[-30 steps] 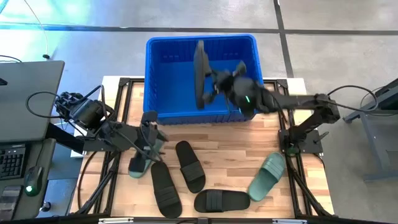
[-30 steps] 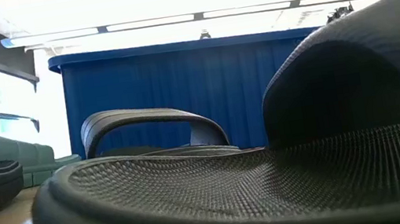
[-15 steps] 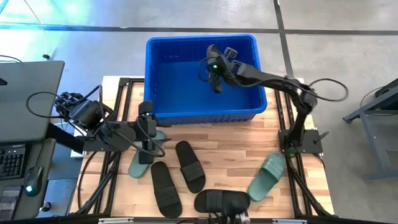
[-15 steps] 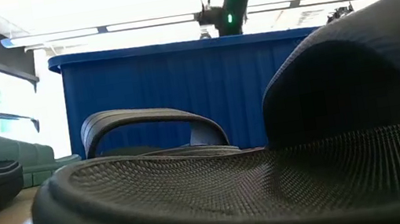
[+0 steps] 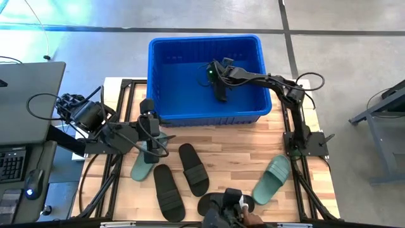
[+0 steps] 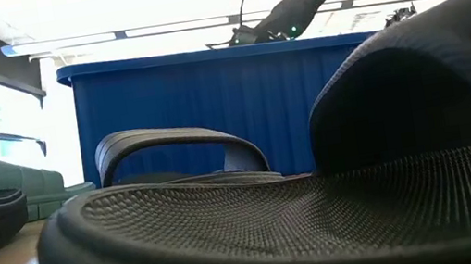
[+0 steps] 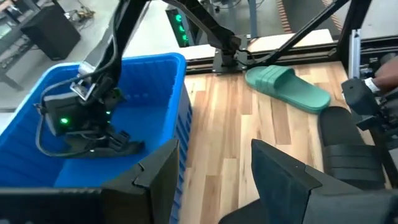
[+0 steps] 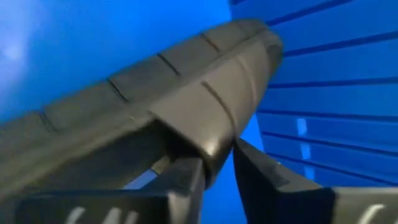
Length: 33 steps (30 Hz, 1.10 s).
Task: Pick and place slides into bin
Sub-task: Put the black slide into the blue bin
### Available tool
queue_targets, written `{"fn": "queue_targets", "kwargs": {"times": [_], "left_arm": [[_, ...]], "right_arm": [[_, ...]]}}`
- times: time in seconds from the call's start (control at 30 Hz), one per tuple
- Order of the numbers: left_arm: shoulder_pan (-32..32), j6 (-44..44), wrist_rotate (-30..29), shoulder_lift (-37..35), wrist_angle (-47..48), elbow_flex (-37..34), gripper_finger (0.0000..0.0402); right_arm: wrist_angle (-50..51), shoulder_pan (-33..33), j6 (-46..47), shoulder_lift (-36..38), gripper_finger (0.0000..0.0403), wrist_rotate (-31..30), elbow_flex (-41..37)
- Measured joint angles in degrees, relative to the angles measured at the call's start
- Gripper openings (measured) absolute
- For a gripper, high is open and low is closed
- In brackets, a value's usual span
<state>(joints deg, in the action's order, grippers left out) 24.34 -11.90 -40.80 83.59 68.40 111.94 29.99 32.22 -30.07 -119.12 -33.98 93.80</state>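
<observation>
Fingers of our right gripper (image 5: 219,90) sit on either side of a black slide (image 8: 143,118), and in the right wrist view the sole's edge lies between them. Whether they are clamped or just letting go we cannot tell; the gap looks narrow. The gripper is down inside the bin (image 5: 166,50), near its right half, and that is where this slide belongs. We judge this to be the drop-off, with the slide low enough that it will settle on the floor of the bin instead of bouncing out.

Our left gripper (image 5: 150,136) has its fingers partly open and empty. It hovers over the table (image 5: 253,149) just in front of the bin's near wall, above one green slide (image 5: 143,166). We read that as lining up for the next pick; the opening is only partial.

Outward from there, two black slides lie side by side at the middle of the table, one on the left (image 5: 168,193) and one just right of it (image 5: 193,168). Another black slide (image 5: 218,202) lies at the near edge, where a person's hand (image 5: 243,217) reaches in. The second green slide (image 5: 271,180) rests toward the right, near the right arm's base, well apart from both grippers.
</observation>
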Motion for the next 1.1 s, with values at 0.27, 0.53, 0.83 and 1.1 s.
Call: {"fn": "queue_targets", "kwargs": {"times": [0.27,0.53,0.83,1.1], "left_arm": [[0.0,0.1,-0.5,0.0,0.3,0.0,0.0184],[0.0,0.1,0.5,0.0,0.3,0.0,0.0184],[0.1,-0.6,2.8,0.0,0.2,0.0,0.0184],[0.1,-0.6,2.9,0.0,0.2,0.0,0.0184]], "right_arm": [[-3.2,0.0,0.1,-0.1,0.0162,0.6,0.0],[-0.8,-2.1,2.4,0.8,0.0205,-0.4,0.0],[-4.0,-3.8,6.8,1.9,0.0195,2.8,4.3],[17.9,-7.7,16.1,2.2,0.0175,20.0,21.2]]}}
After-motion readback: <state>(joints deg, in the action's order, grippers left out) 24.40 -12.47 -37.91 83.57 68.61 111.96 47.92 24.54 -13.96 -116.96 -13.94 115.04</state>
